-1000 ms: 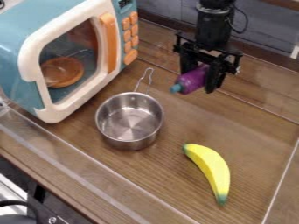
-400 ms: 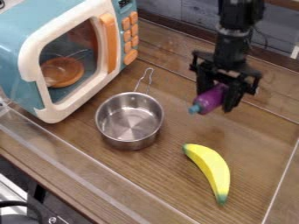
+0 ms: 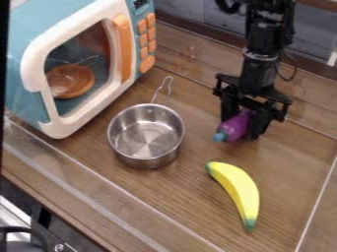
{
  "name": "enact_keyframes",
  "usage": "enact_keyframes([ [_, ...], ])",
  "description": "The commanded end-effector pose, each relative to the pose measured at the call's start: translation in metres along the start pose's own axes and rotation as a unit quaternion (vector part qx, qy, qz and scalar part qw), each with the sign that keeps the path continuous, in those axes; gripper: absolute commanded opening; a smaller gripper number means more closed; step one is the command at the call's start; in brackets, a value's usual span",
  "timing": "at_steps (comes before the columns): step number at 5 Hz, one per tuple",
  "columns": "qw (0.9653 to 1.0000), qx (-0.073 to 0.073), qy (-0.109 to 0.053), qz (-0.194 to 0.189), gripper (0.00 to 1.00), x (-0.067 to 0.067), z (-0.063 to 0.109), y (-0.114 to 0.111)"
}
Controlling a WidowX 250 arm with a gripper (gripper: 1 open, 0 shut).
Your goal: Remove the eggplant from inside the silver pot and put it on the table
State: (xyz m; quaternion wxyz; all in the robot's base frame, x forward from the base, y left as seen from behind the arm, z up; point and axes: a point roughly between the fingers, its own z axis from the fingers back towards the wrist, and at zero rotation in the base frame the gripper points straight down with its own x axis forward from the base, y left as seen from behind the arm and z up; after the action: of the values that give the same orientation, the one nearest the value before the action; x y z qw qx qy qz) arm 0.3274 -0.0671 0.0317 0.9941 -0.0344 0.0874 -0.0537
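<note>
Wooden table (image 3: 79,187), clear wall along the near edge. Banana (image 3: 235,191) nearest; empty silver pot (image 3: 145,134) mid-left. Gripper (image 3: 247,125) clamped on eggplant (image 3: 234,128), low beside pot. Toy microwave (image 3: 69,57) far left; arm top cropped.

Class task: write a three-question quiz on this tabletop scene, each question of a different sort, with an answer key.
1. True or false: the eggplant lies inside the silver pot.
2. What does the gripper hold? A) banana B) eggplant C) nothing
3. Fill in: the banana lies on the table to the ____ of the pot in the picture.

Key: 1. False; the pot is empty. 2. B. 3. Right.
</note>
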Motion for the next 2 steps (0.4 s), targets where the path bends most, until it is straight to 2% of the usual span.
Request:
enact_keyframes([
  [1, 0.9994, -0.003, -0.033, -0.002, 1.0, 0.0057, 0.03, -0.0169],
  [2, 0.9994, -0.004, -0.034, 0.0, 1.0, -0.0014, 0.0342, -0.0139],
])
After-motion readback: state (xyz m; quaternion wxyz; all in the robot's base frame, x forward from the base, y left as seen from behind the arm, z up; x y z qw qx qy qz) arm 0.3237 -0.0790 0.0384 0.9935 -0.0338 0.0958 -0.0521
